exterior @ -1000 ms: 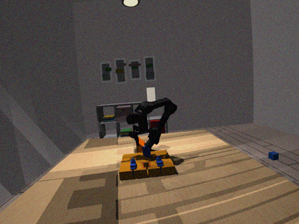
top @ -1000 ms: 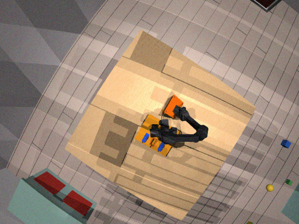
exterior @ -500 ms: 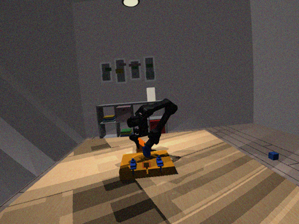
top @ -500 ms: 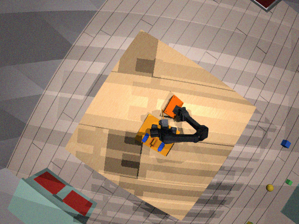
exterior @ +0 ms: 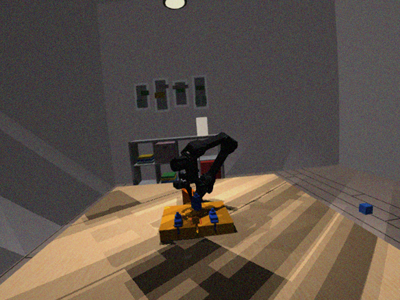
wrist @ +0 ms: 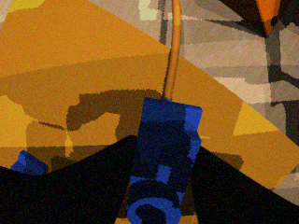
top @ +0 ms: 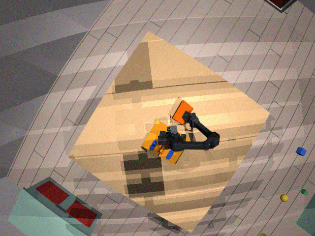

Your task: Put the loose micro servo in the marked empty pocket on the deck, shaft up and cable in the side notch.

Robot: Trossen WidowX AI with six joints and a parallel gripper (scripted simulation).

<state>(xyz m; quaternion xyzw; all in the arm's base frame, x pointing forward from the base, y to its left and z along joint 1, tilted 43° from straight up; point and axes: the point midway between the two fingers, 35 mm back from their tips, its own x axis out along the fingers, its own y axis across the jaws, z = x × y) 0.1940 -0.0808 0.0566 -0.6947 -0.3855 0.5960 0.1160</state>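
Two servos (exterior: 178,220) seated in deck (exterior: 223,222); gripper (wrist: 163,168) clamps third servo (wrist: 163,149).

Arm (top: 201,142): I see one jointed unit, matt black to charcoal throughout, links blocky with rounded joint housings. Wrist carries a small grey box (top: 173,130). Gripper (wrist: 163,168): two broad, flat black fingers, plain-faced. I can make out no markings, screws or cabling.

I see a blue servo (wrist: 163,149) with an orange cable (wrist: 172,44), a yellow-orange deck (wrist: 75,63) and black fingers.
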